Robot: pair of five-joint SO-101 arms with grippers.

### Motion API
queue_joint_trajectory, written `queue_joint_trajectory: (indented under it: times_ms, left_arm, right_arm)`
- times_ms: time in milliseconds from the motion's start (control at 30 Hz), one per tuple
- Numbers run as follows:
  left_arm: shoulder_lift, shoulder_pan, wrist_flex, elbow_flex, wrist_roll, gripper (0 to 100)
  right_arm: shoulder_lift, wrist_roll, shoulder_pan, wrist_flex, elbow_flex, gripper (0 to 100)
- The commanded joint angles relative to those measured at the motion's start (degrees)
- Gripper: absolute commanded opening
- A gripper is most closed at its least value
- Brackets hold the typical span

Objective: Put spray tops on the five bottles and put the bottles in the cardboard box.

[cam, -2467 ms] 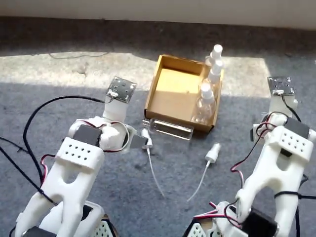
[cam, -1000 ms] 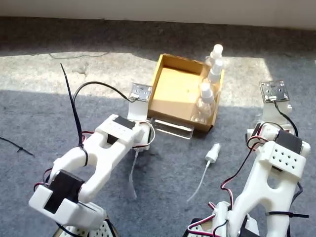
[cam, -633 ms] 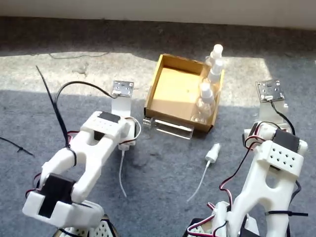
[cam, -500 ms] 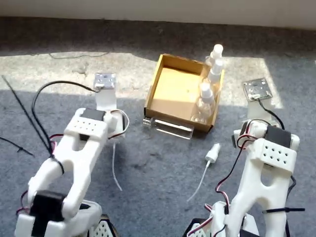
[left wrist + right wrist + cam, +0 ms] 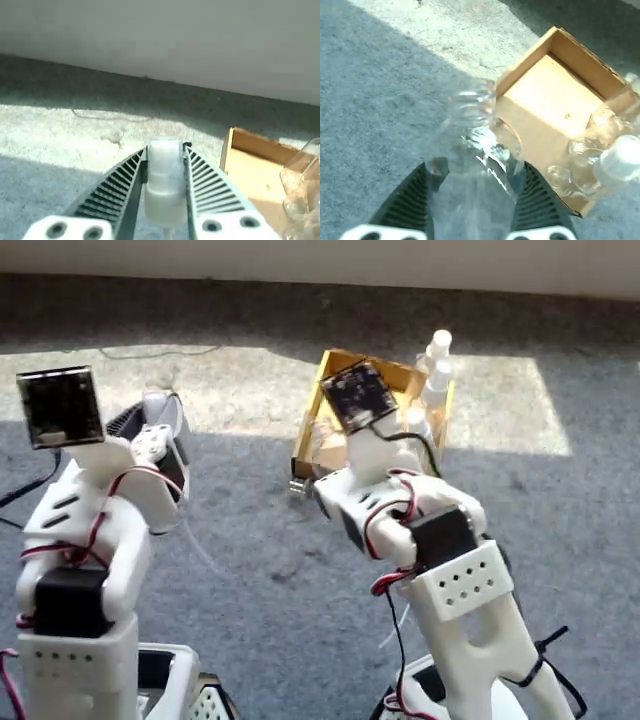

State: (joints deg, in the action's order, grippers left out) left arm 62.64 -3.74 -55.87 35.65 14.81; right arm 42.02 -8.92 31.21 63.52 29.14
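- Pinching 1 spray top (image 5: 162, 180) upright between its fingers, your left hand (image 5: 165, 150) hangs raised above the desk. The thin tube dangles below, likely so you can thread it into a bottle mouth.
- Your right hand (image 5: 474, 172) is clamped around 1 uncapped clear bottle (image 5: 470, 145). Its open neck points away from the hand, probably to offer the mouth to that top.
- Your cardboard box (image 5: 542, 87) lies just beyond the bottle. 3 capped bottles (image 5: 438, 342) stand along 1 wall of it, which leaves bare floor for more.
- You can count 5 bottles: 3 boxed, 1 held and 1 lying in front of the box.
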Motion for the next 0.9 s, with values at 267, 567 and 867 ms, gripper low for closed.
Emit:
queue_joint_trajectory:
  times_ms: [267, 567, 867]
  left_arm:
    - [2.8, -0.6, 6.2, -16.0, -0.9, 0]
    - [0.6, 5.1, 10.5, -16.0, -0.9, 1]
    - [-8.7, 11.2, 14.9, -17.1, -1.0, 1]
  right_arm:
    - [13.1, 0.8, 4.5, -22.1, 22.5, 0.5]
    - [37.1, 0.8, 7.6, -36.3, 51.5, 0.5]
    - [46.2, 0.7, 9.9, -36.6, 57.0, 0.5]
